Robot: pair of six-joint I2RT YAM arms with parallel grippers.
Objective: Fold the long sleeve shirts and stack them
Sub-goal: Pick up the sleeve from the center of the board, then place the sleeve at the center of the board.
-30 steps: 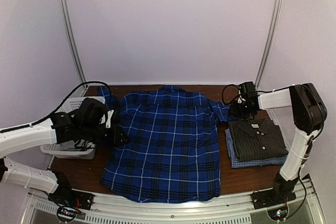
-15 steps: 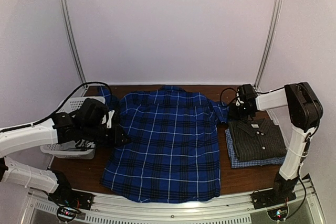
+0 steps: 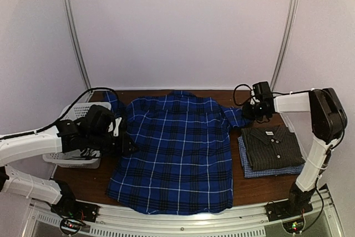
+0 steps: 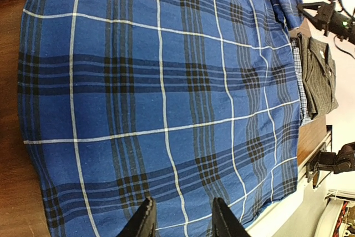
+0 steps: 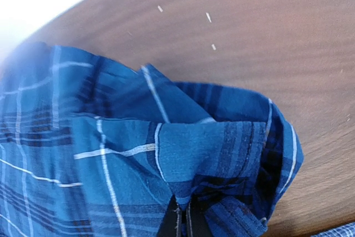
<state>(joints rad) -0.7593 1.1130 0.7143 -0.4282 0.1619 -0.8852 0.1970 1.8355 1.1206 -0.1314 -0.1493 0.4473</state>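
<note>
Handles as light, limp, draping cloth: blue plaid shirt (image 3: 177, 154) flat mid-worktop (image 3: 91, 178), bunched sleeve (image 5: 222, 154) toward far right corner pinched in closed right fingers (image 5: 169, 226), left fingers (image 4: 145, 220) parted, empty, at left edge; best gripped at seams.

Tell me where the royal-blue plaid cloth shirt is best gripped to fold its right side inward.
Grip the bunched sleeve fold at the far right corner of the royal-blue plaid cloth shirt, coming from the right, outer side. There the cloth is doubled and stands off the brown wooden table, while the body lies flat. The right gripper has its jaws shut on that fold.
</note>
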